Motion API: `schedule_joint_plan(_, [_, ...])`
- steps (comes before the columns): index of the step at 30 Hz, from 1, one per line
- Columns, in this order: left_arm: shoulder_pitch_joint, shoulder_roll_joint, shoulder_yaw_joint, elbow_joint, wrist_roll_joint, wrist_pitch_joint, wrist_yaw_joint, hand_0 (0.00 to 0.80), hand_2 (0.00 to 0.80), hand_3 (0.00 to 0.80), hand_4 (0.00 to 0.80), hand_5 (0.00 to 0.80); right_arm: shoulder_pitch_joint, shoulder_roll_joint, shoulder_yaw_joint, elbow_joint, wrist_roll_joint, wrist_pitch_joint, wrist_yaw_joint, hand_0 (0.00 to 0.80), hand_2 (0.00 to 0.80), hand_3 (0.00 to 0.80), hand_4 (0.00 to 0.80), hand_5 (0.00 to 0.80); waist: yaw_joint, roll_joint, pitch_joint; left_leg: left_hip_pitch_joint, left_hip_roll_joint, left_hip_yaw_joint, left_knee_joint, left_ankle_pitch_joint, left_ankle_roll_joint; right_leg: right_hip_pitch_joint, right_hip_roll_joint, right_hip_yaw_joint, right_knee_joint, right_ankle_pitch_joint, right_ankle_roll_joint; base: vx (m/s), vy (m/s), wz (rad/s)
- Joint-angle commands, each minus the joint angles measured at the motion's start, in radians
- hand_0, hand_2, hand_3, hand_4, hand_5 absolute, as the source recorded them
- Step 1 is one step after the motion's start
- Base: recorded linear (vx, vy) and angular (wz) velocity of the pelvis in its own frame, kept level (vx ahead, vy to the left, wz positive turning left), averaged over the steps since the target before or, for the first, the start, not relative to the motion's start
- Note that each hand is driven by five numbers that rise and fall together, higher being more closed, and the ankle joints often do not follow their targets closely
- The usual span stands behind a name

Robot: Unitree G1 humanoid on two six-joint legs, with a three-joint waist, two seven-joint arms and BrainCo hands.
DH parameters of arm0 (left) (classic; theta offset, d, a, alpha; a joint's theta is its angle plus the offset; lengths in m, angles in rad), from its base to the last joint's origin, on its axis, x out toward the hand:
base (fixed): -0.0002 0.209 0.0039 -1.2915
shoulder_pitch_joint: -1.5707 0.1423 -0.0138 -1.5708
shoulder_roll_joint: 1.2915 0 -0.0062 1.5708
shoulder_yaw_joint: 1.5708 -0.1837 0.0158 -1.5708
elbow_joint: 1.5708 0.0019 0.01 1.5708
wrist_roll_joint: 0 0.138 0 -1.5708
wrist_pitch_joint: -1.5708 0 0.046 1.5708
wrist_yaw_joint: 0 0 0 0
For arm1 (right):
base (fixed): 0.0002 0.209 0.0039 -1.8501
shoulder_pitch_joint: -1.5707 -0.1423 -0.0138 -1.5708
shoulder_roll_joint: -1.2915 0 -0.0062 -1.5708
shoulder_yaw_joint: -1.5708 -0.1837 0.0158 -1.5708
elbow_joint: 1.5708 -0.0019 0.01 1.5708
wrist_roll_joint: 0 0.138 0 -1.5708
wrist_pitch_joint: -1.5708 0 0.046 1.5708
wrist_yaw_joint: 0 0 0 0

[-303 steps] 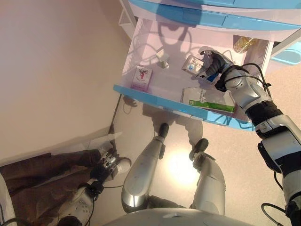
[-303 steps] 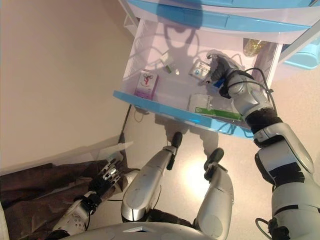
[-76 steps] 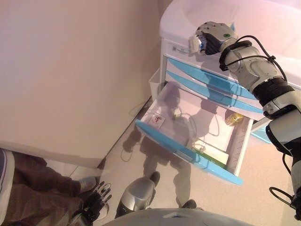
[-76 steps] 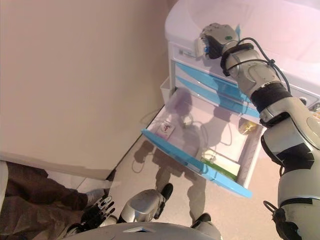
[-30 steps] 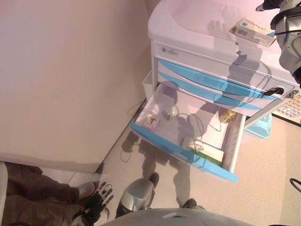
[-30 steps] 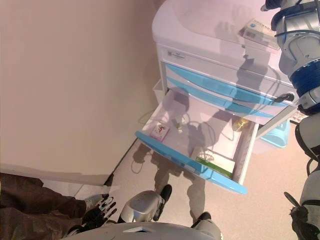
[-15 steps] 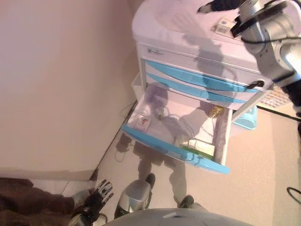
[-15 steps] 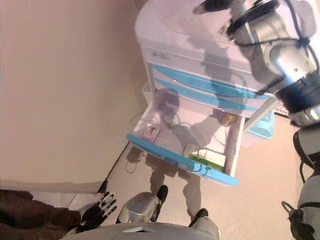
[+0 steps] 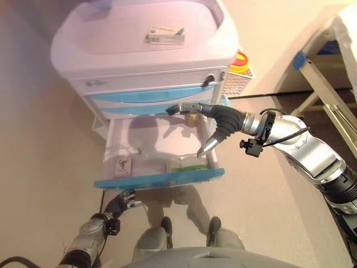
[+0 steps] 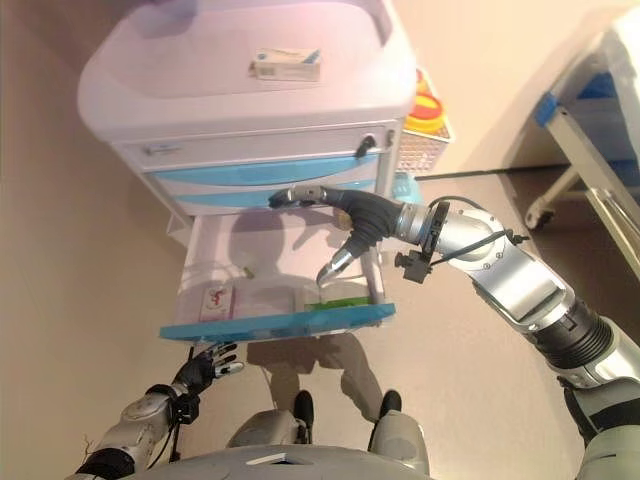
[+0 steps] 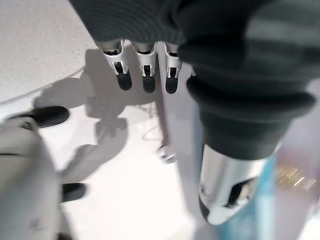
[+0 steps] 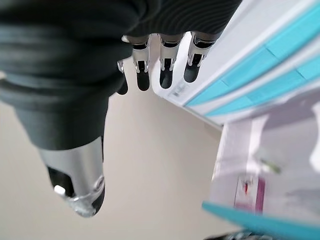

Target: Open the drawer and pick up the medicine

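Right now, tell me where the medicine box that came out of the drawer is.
In the eye views the medicine box lies on the cabinet top, near its front edge, above the open drawer; the right hand hovers open over that drawer, holding nothing.

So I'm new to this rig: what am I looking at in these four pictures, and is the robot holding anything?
A humanoid robot stands before a cabinet with blue-fronted drawers. Two pictures come from cameras on its head, looking down; the other two sit on its wrists, looking along each hand. The right hand reaches over the open drawer, fingers straight, holding nothing. The left hand hangs low by the floor, also empty. On the cabinet's top lies a medicine box. In the drawer lie a pink-printed box and a green-edged box.
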Motion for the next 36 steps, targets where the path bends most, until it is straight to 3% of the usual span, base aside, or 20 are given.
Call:
schedule_joint_plan(1, [-0.056,0.037,-0.06,0.034,0.109,-0.003,0.041,0.0,0.0,0.0,0.0,0.0,-0.01,0.029,-0.042,-0.059,0.074,-0.049,0.053,0.0,0.0,0.0,0.0,0.0,0.003,0.002,0.006,0.0,-0.023,-0.029,-0.009,-0.073,-0.003,0.043,-0.018,0.003,0.108,-0.123,0.053,-0.038,-0.025,-0.23])
schedule_joint_plan(9, [-0.128,0.028,-0.14,0.068,0.177,0.005,0.085,0.0,0.0,0.0,0.0,0.0,0.104,0.006,-0.121,-0.082,0.081,-0.109,0.172,0.0,0.0,0.0,0.0,0.0,-0.063,0.009,0.03,0.004,-0.02,0.007,-0.01,-0.081,-0.005,0.02,-0.012,0.03,0.116,-0.132,0.055,-0.024,0.01,-0.16])
schedule_joint_plan(17, [-0.19,0.07,-0.15,0.115,0.237,-0.034,0.133,0.0,0.0,0.0,0.0,0.0,0.253,-0.111,-0.128,-0.012,-0.054,0.008,0.299,0.0,0.0,0.0,0.0,0.0,-0.113,-0.007,0.082,-0.018,-0.014,0.038,0.022,-0.089,-0.002,-0.022,-0.011,0.059,0.144,-0.129,0.057,-0.028,0.004,-0.08])
schedule_joint_plan(22, [-0.257,0.156,-0.147,0.123,0.242,-0.09,0.197,0.0,0.0,0.0,0.0,0.0,0.394,-0.167,-0.129,0.219,-0.143,0.065,0.296,0.0,0.0,0.0,0.0,0.0,-0.151,-0.012,0.137,-0.038,-0.006,0.065,0.029,-0.081,-0.007,-0.058,-0.007,0.081,0.153,-0.119,0.055,-0.068,0.053,-0.16])
schedule_joint_plan(24, [-0.3,0.19,-0.145,0.119,0.246,-0.096,0.229,0.0,0.0,0.0,0.0,0.0,0.46,-0.13,-0.15,0.365,-0.123,0.057,0.276,0.0,0.0,0.0,0.0,0.0,-0.166,-0.013,0.16,-0.048,-0.006,0.075,0.038,-0.08,-0.008,-0.069,-0.009,0.088,0.158,-0.118,0.053,-0.06,0.08,-0.16])
schedule_joint_plan(29, [-0.396,0.238,-0.142,0.107,0.248,-0.094,0.291,0.0,0.0,0.0,0.0,0.0,0.571,-0.01,-0.181,0.648,-0.069,-0.048,0.244,0.0,0.0,0.0,0.0,0.0,-0.199,-0.012,0.207,-0.088,-0.003,0.097,0.087,-0.087,-0.003,-0.117,-0.012,0.104,0.189,-0.113,0.046,-0.055,0.09,-0.12])
schedule_joint_plan(36, [-0.514,0.309,-0.11,0.14,0.191,-0.074,0.317,0.0,0.0,0.0,0.0,0.0,0.633,0.088,-0.212,0.779,0.032,-0.121,0.217,0.0,0.0,0.0,0.0,0.0,-0.247,-0.021,0.247,-0.136,-0.001,0.13,0.139,-0.101,0.002,-0.179,-0.001,0.139,0.213,-0.11,0.038,-0.04,0.087,-0.13])
